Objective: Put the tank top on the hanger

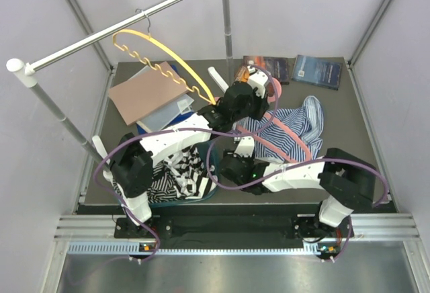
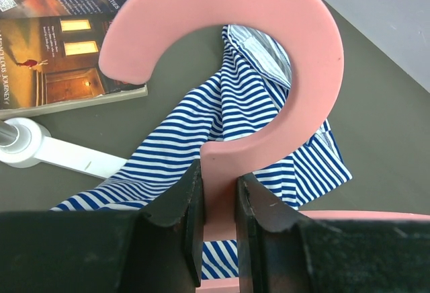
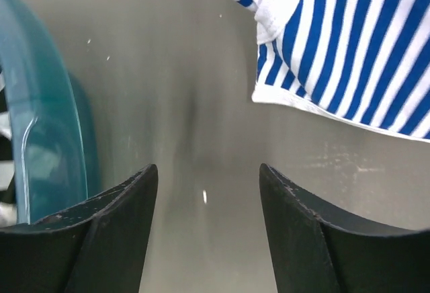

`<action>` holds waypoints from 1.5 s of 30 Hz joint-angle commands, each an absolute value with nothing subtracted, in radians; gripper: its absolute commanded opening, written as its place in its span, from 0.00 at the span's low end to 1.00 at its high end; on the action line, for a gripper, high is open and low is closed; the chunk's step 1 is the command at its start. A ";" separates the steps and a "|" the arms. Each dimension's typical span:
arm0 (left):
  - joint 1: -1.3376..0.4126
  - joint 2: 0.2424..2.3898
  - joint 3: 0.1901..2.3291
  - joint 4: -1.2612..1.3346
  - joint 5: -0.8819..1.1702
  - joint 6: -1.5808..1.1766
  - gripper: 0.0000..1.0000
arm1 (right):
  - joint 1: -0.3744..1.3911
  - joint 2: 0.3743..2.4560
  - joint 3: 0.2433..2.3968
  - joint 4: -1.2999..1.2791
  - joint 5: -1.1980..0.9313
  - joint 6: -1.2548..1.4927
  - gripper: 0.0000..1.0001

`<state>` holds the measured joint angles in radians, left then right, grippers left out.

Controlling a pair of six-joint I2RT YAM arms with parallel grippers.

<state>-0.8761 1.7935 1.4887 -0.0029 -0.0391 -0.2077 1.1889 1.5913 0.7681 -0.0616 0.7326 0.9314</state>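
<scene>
My left gripper (image 2: 218,180) is shut on the neck of the pink hanger (image 2: 295,31), just below its hook. In the top view this gripper (image 1: 259,101) is over the middle back of the table, and the hanger's arms (image 1: 285,137) lie across the tank top (image 1: 299,121). The blue-and-white striped tank top (image 2: 201,125) lies crumpled on the dark table under and behind the hanger. My right gripper (image 3: 208,179) is open and empty, low over bare table, with the tank top's hem (image 3: 349,58) ahead to the right. In the top view it (image 1: 230,164) is at the tank top's near left edge.
A teal tub (image 3: 40,138) holding black-and-white striped garments (image 1: 178,175) stands at the right gripper's left. A yellow hanger (image 1: 161,64) hangs on the metal rail (image 1: 121,31). Books (image 1: 319,71) lie at the back right, and a brown folder (image 1: 144,91) lies back left. The rail's white foot (image 2: 40,148) is near the hook.
</scene>
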 commanded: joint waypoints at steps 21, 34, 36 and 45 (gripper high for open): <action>-0.876 1.697 1.451 0.032 -0.035 -0.192 0.00 | 1.055 1.729 0.867 -0.084 0.951 1.071 0.46; -0.862 1.695 1.463 0.006 -0.069 -0.176 0.00 | 1.052 1.628 0.813 -0.068 0.904 0.925 0.00; -0.848 1.703 1.463 0.008 -0.066 -0.183 0.00 | 1.084 1.579 0.758 -0.028 0.856 0.852 0.00; -0.818 1.687 1.430 0.023 -0.107 -0.152 0.00 | 1.147 1.162 0.488 -0.063 0.632 0.822 0.00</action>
